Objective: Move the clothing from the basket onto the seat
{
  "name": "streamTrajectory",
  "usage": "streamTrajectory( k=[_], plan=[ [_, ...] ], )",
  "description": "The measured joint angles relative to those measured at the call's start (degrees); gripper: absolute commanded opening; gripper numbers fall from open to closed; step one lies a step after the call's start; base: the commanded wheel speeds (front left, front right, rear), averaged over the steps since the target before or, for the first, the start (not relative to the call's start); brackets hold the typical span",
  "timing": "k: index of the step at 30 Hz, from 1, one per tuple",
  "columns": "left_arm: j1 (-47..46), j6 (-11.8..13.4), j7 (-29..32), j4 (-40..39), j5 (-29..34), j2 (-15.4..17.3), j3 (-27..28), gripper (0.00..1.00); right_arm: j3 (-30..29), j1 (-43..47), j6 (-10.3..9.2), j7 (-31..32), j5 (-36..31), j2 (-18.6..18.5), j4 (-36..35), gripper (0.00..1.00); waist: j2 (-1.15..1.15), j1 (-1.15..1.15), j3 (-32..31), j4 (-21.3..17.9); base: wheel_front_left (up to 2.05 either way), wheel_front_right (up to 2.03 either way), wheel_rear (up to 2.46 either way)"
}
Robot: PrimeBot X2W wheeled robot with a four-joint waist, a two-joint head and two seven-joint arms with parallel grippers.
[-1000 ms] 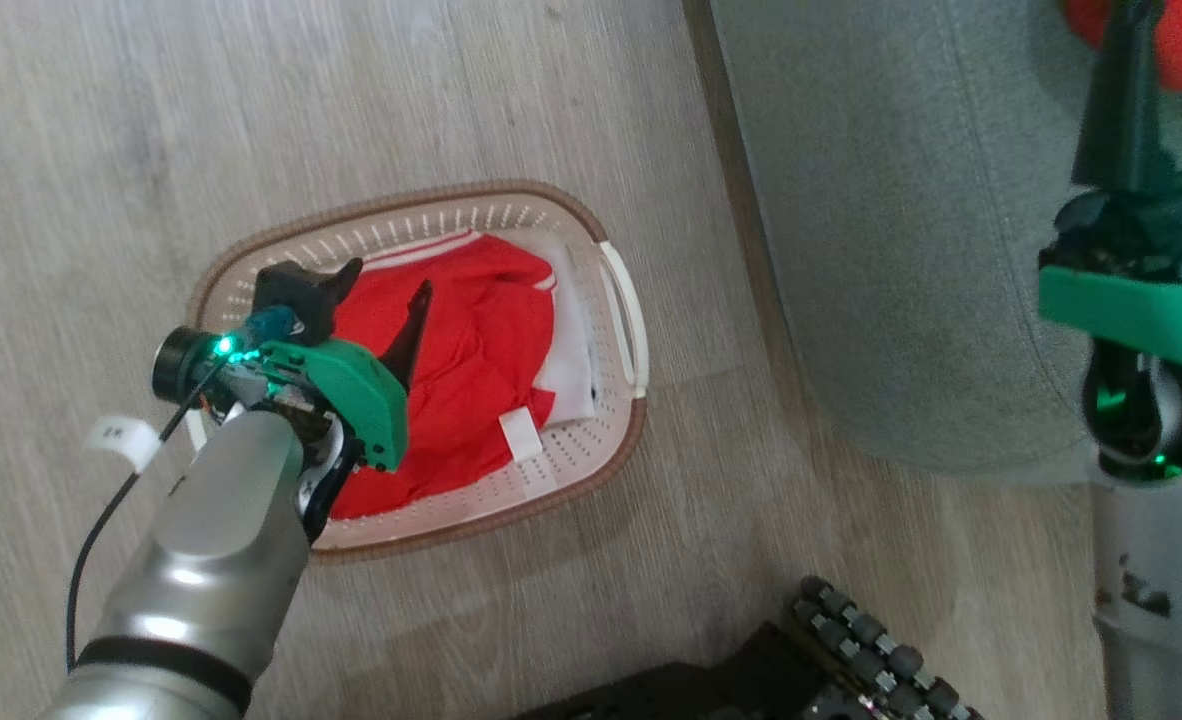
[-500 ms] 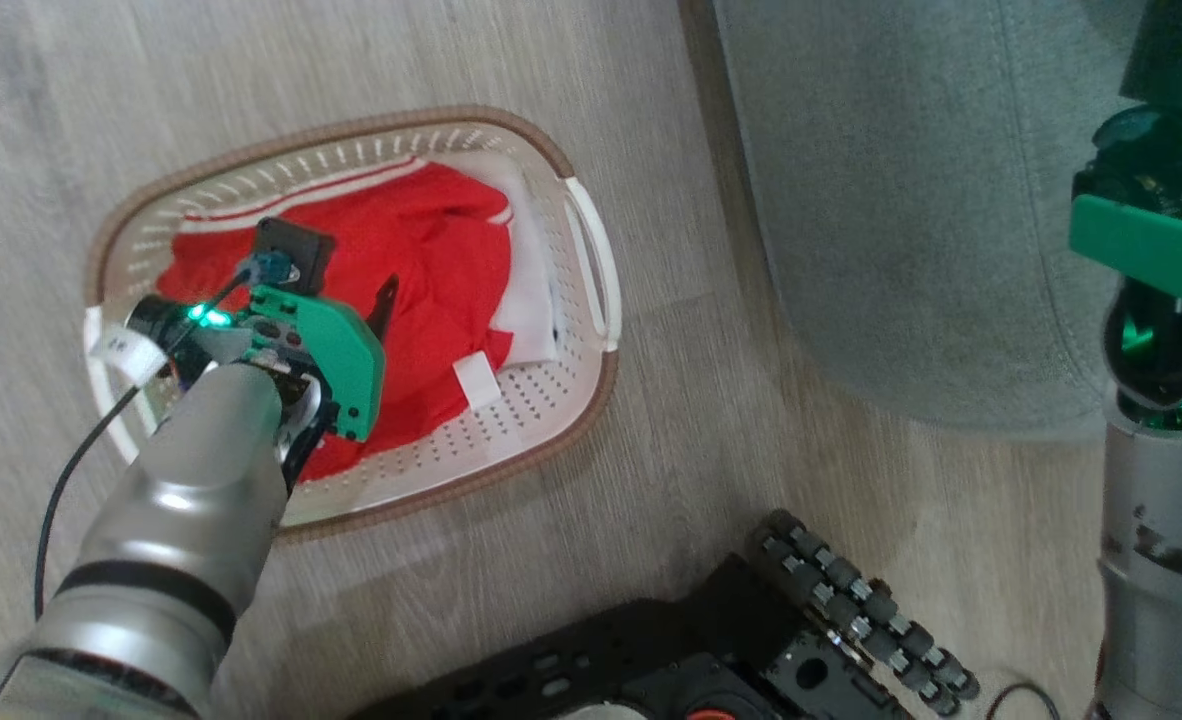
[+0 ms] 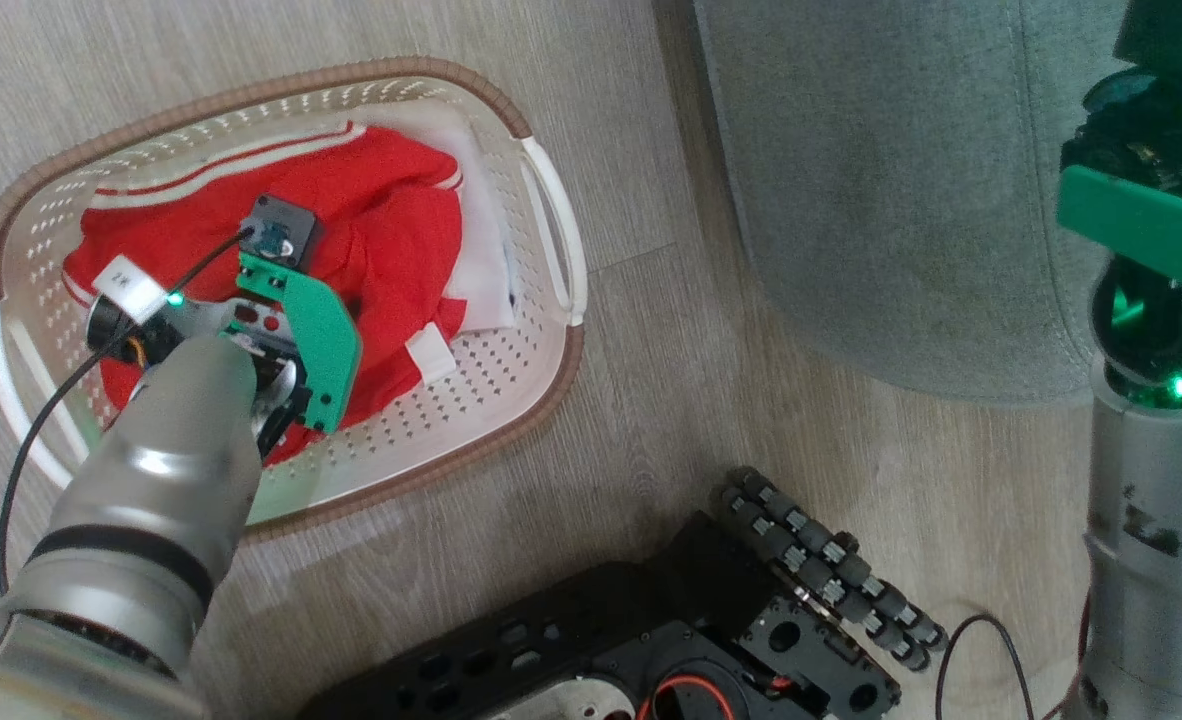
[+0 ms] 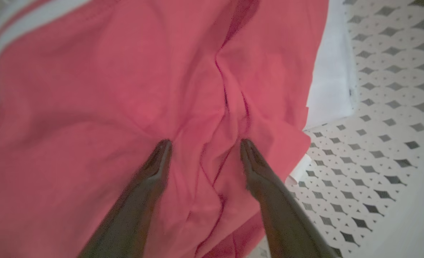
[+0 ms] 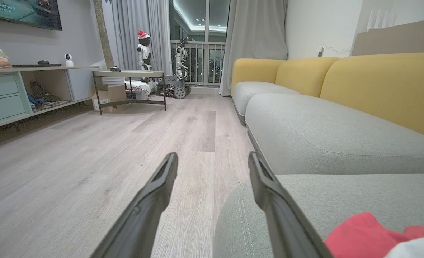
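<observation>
Dropping towards the wooden floor beside the grey-green seat, the head view has swung, so the basket shows further left; that looks like camera motion, not a moved basket. Inside, the red clothing lies bunched on a white sheet. The left gripper has come down over the heap: its spread fingertips are still above the fabric with a raised fold between them, so a pinch seems next. The right gripper hangs spread and empty over the seat's near edge, where one red garment already lies. Far off stand yellow backrests and a table.
</observation>
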Motion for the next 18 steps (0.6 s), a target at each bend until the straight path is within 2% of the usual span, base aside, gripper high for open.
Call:
streamTrajectory(
  k=[6, 7, 8, 9, 10, 11, 18],
  plan=[
    [-0.23, -0.42, 4.65, 0.68, -1.1, 0.45, -2.03, 1.0, 0.08, -0.1, 0.0, 0.0, 0.0, 0.04, 0.01, 1.0, 0.0, 0.0, 0.57, -0.14, 0.0, 0.0, 0.0],
    [-0.31, -0.42, 4.76, 0.69, -1.13, 0.55, -2.15, 0.82, 0.09, -0.16, 0.0, 0.0, 0.0, 0.05, 0.02, 1.0, 0.0, 0.0, 0.61, -0.16, 0.0, 0.0, 0.0],
    [-0.39, -0.42, 4.97, 0.71, -1.44, 0.57, -2.26, 0.48, 0.11, -0.28, 0.0, 0.0, 0.0, 0.05, 0.04, 1.0, 0.0, 0.0, 0.61, -0.17, 0.0, 0.0, 0.0],
    [-0.46, -0.42, 4.97, 0.78, -1.76, 0.59, -2.42, 0.31, 0.11, -0.45, 0.0, 0.0, 0.0, 0.07, 0.08, 1.0, 0.0, 0.0, 0.58, -0.15, 0.0, 0.0, 0.0],
    [-0.49, -0.42, 4.97, 0.79, -2.0, 0.6, -2.64, 0.31, 0.1, -0.67, 0.0, 0.0, 0.0, 0.07, 0.12, 1.0, 0.0, 0.0, 0.5, -0.11, 0.0, 0.0, 0.0],
    [-0.53, -0.42, 4.9, 0.79, -2.18, 0.76, -2.88, 0.0, 0.09, -0.76, 0.0, 0.0, 0.0, 0.07, 0.15, 1.0, 0.0, 0.0, 0.36, -0.04, 0.0, 0.0, 0.0],
    [-0.21, -0.41, 3.42, -0.18, -4.26, 0.85, -5.38, 0.0, -0.08, -0.74, 0.0, 0.0, 0.08, 0.09, 0.87, 1.0, 0.0, 0.0, -1.75, 0.69, 0.0, 0.0, 0.0]
  ],
)
